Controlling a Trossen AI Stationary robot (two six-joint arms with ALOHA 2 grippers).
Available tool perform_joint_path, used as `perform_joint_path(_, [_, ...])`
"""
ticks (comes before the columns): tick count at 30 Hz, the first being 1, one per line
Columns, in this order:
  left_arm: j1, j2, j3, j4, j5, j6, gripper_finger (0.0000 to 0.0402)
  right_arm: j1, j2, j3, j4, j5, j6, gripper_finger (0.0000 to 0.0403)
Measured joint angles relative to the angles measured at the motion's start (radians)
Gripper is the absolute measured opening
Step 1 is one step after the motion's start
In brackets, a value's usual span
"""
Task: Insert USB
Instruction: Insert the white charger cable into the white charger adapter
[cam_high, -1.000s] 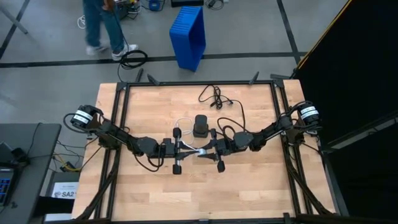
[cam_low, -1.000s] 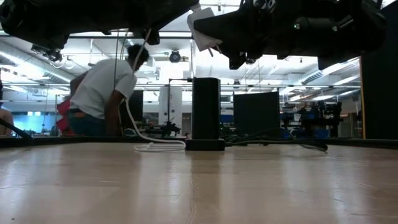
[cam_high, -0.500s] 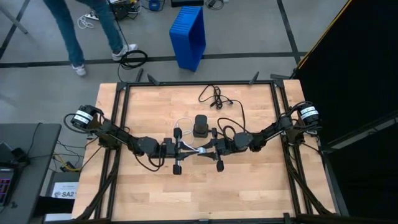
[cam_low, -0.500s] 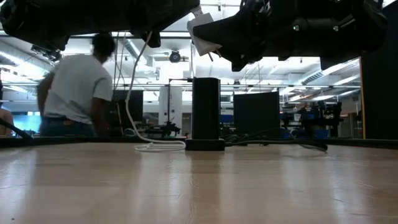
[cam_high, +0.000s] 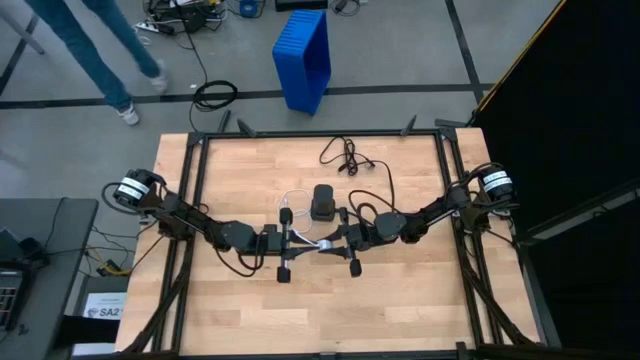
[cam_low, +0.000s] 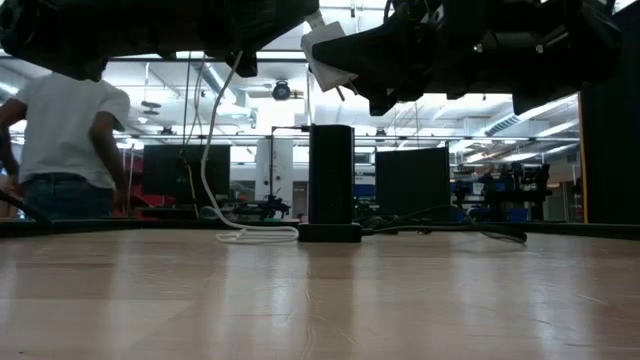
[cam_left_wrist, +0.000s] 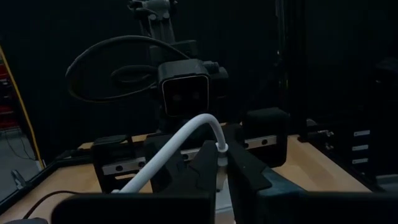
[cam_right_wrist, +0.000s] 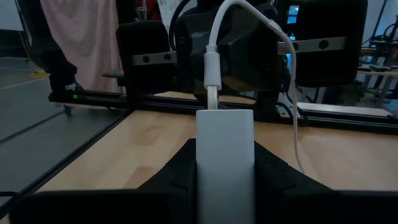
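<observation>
Above the table's middle my two grippers face each other. My left gripper (cam_high: 305, 241) (cam_left_wrist: 219, 168) is shut on the plug end of the USB, a thin white cable. The cable's loops (cam_high: 290, 203) lie on the table beside the black box (cam_high: 322, 203). My right gripper (cam_high: 334, 241) (cam_right_wrist: 225, 154) is shut on a white block (cam_right_wrist: 225, 146). The block also shows in the high view (cam_high: 322, 243) and the low view (cam_low: 325, 45). The plug's metal tip (cam_right_wrist: 213, 98) meets the block's end; how deep it sits is not visible. My left gripper pinches the USB's plug end (cam_left_wrist: 221, 157) between its two fingertips, coming level from the table's left. The cable arcs up out of the plug (cam_left_wrist: 186, 134) and hangs slack (cam_low: 212, 170) down to the table. The plug is clear of the table. My right gripper pinches the white block by its two long sides (cam_right_wrist: 202, 158) between its two fingers, level, from the table's right. The block sticks out along the fingers toward my left gripper. It is lifted clear of the table.
The black box (cam_low: 331, 180) stands upright just beyond the grippers, and its black cord (cam_high: 345, 155) is bunched toward the far edge. A dark frame (cam_high: 320, 133) rims the table. A blue crate (cam_high: 303, 58) and a person's legs (cam_high: 90, 50) are on the floor beyond.
A person beyond the table's far edge has walked toward the left. The grippers, the USB and the white block stand as before.
</observation>
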Motion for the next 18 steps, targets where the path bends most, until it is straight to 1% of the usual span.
perform_joint_path(11, [0.0,0.0,-0.001,-0.024,-0.003,0.002,0.0,0.0,0.0,0.0,-0.025,-0.028,-0.019,0.0065])
perform_joint_path(14, [0.0,0.002,-0.001,-0.023,-0.007,0.002,0.0,-0.001,0.0,0.0,-0.028,-0.053,-0.025,0.0065])
perform_joint_path(18, [0.0,0.002,-0.001,-0.019,-0.009,0.003,0.0,-0.004,0.0,0.0,-0.021,-0.053,-0.026,0.0065])
